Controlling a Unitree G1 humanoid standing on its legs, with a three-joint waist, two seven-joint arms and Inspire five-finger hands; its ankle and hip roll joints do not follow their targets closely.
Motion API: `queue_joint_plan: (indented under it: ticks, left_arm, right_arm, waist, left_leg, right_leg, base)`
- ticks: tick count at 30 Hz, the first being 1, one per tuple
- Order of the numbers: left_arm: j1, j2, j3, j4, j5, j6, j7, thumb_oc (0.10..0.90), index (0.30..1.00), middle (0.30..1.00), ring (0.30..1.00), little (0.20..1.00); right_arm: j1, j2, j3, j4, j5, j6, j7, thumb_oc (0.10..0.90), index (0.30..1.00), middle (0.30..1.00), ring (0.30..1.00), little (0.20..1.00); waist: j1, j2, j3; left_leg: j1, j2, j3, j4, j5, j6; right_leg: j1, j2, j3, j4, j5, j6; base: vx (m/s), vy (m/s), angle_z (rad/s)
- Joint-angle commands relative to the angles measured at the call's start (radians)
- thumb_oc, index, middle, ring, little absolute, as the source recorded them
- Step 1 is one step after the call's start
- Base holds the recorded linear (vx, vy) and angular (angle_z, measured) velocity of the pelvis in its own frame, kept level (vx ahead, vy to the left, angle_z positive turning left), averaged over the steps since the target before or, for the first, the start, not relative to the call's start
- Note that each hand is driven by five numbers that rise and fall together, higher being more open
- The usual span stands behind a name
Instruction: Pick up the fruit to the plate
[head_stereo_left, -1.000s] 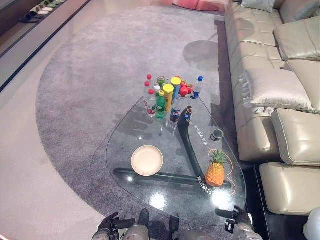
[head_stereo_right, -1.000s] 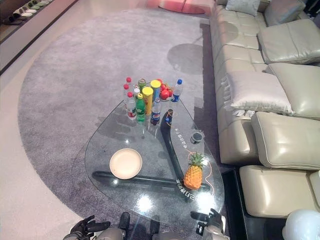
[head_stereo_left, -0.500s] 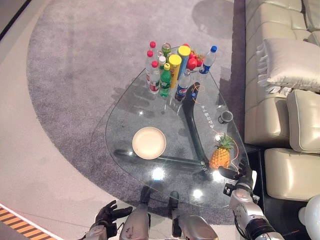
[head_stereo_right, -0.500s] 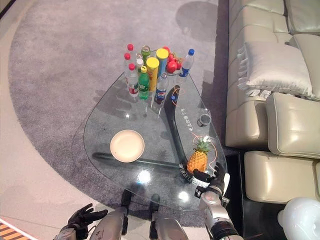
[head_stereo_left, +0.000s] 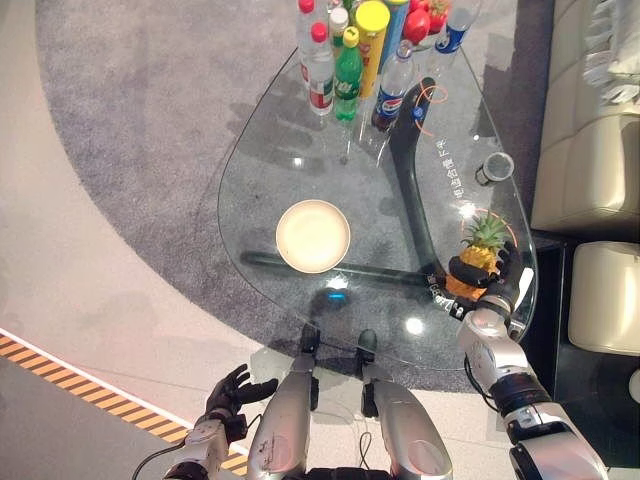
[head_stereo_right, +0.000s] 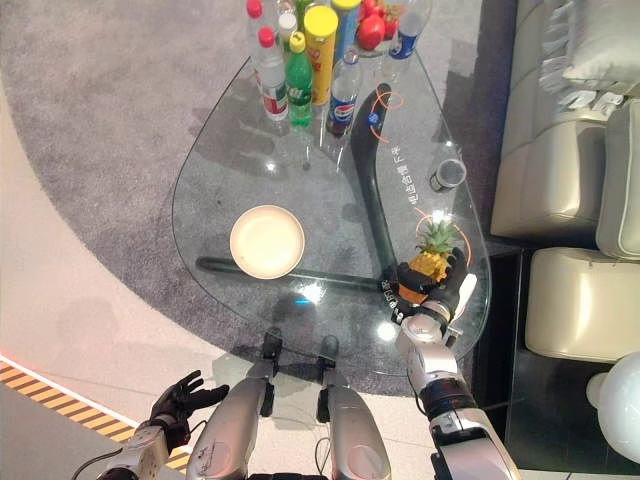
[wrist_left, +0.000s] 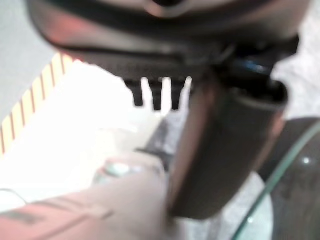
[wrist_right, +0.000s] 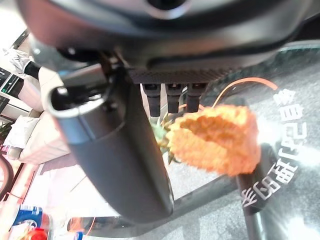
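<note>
A pineapple (head_stereo_left: 483, 250) stands upright on the glass table (head_stereo_left: 262, 165), near its right edge. My right hand (head_stereo_left: 497, 282) is up against it, open, with the thumb (wrist_right: 115, 155) on one side and straight fingers (wrist_right: 170, 97) on the other. The fruit's orange body (wrist_right: 220, 137) lies just past the fingers. A round cream plate (head_stereo_left: 313, 236) sits empty left of the pineapple, at the table's near middle. Red fruit (head_stereo_right: 370, 30) lies among the bottles at the far end. My left hand (head_stereo_left: 232, 388) hangs open low beside the table, over the floor.
Several bottles and tall cans (head_stereo_left: 345, 60) crowd the table's far end. A small dark cup (head_stereo_left: 495, 167) stands beyond the pineapple. A beige sofa (head_stereo_left: 590, 150) runs close along the right side. Striped floor tape (head_stereo_left: 60, 370) crosses the lower left.
The camera has tipped down and come closer to the table. My right hand moved from the table's near edge up to the pineapple, now bracketing it. The left hand stayed low.
</note>
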Motion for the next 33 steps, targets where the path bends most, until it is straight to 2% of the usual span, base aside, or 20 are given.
queue_joint_plan:
  ticks: [1, 7, 14, 21, 27, 33]
  left_arm:
    - [0.036, -0.019, -0.024, -0.040, -0.041, -0.018, -0.024, 0.800, 0.900, 0.900, 0.900, 0.900]
    - [0.027, -0.025, -0.045, -0.051, -0.059, -0.015, -0.020, 0.800, 0.900, 0.900, 0.900, 0.900]
    - [0.021, -0.031, -0.066, -0.070, -0.090, -0.017, -0.023, 0.800, 0.900, 0.900, 0.900, 0.900]
    - [0.026, -0.036, -0.078, -0.091, -0.108, -0.023, -0.024, 0.800, 0.900, 0.900, 0.900, 0.900]
    - [0.030, -0.038, -0.071, -0.104, -0.113, -0.021, -0.025, 0.800, 0.900, 0.900, 0.900, 0.900]
    - [0.026, -0.036, -0.067, -0.108, -0.122, -0.015, -0.027, 0.800, 0.900, 0.900, 0.900, 0.900]
  right_arm:
    - [-0.030, -0.110, -0.002, -0.085, -0.031, -0.028, -0.117, 0.800, 0.900, 0.900, 0.900, 0.900]
    - [-0.083, -0.112, 0.008, -0.042, -0.022, 0.006, -0.170, 0.800, 0.900, 0.900, 0.900, 0.900]
    - [-0.134, -0.116, 0.025, 0.004, -0.026, 0.084, -0.257, 0.800, 0.900, 0.900, 0.900, 0.900]
    - [-0.150, -0.117, 0.035, 0.019, -0.088, 0.146, -0.340, 0.800, 0.900, 0.900, 0.900, 0.900]
    - [-0.133, -0.120, 0.047, 0.000, -0.095, 0.197, -0.349, 0.800, 0.900, 0.900, 0.900, 0.900]
    - [-0.115, -0.109, 0.055, 0.022, -0.039, 0.195, -0.327, 0.800, 0.900, 0.900, 0.900, 0.900]
  waist:
    - [-0.004, -0.011, -0.013]
    - [-0.002, 0.000, -0.013]
    - [0.001, 0.010, -0.013]
    - [0.004, 0.016, -0.013]
    - [0.000, 0.012, -0.013]
    - [-0.001, 0.009, -0.013]
  left_leg:
    - [-0.079, -0.053, -0.002, 0.169, -0.102, 0.018]
    - [-0.120, -0.059, 0.004, 0.186, -0.103, 0.020]
    - [-0.154, -0.063, 0.012, 0.194, -0.099, 0.023]
    - [-0.157, -0.069, 0.016, 0.175, -0.094, 0.032]
    - [-0.143, -0.069, 0.025, 0.157, -0.091, 0.034]
    - [-0.134, -0.070, 0.028, 0.156, -0.091, 0.034]
  right_leg:
    - [-0.045, -0.008, 0.019, 0.042, 0.002, -0.002]
    - [-0.089, -0.013, 0.021, 0.054, 0.007, -0.002]
    - [-0.130, -0.017, 0.028, 0.066, 0.013, 0.000]
    - [-0.146, -0.019, 0.036, 0.061, 0.022, 0.007]
    - [-0.139, -0.021, 0.045, 0.047, 0.031, 0.014]
    - [-0.130, -0.026, 0.047, 0.041, 0.037, 0.017]
  base:
    - [-0.03, 0.043, 0.01]
    - [-0.01, 0.031, 0.02]
    - [0.01, 0.045, 0.00]
    - [-0.01, 0.036, 0.00]
    - [-0.01, 0.019, 0.00]
    - [0.00, 0.000, 0.00]
